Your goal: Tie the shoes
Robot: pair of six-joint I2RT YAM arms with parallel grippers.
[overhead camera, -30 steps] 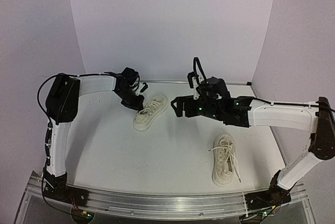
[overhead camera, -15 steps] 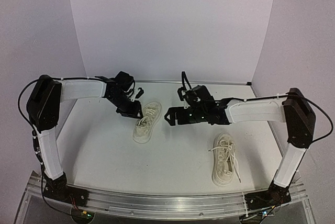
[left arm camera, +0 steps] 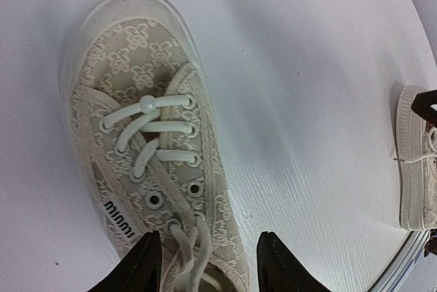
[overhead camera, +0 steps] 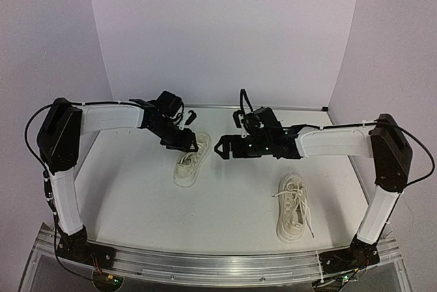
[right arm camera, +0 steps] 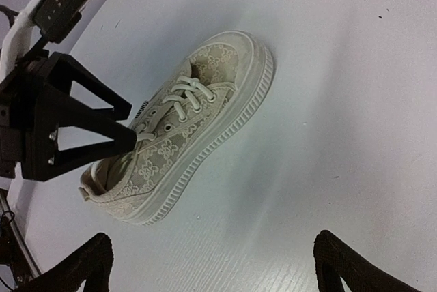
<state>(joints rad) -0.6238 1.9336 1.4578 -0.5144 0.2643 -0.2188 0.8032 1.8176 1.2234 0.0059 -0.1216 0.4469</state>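
Left arm (overhead camera: 109,116) and right arm (overhead camera: 334,143): white link shells, black joint housings, and thin black cables (overhead camera: 28,132) looping at shoulder and wrist. Left gripper (left arm camera: 208,237) and right gripper (right arm camera: 213,237): matte black, wedge-shaped fingers. Green indicator lights (overhead camera: 113,280) glow near the bases.

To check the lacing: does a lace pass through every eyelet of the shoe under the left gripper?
No, two eyelets of the shoe stand empty.

A white table (overhead camera: 136,190) carries both shoes: the first shoe (overhead camera: 188,166) just under the left gripper (overhead camera: 193,144), the second shoe (overhead camera: 293,210) well apart from it.
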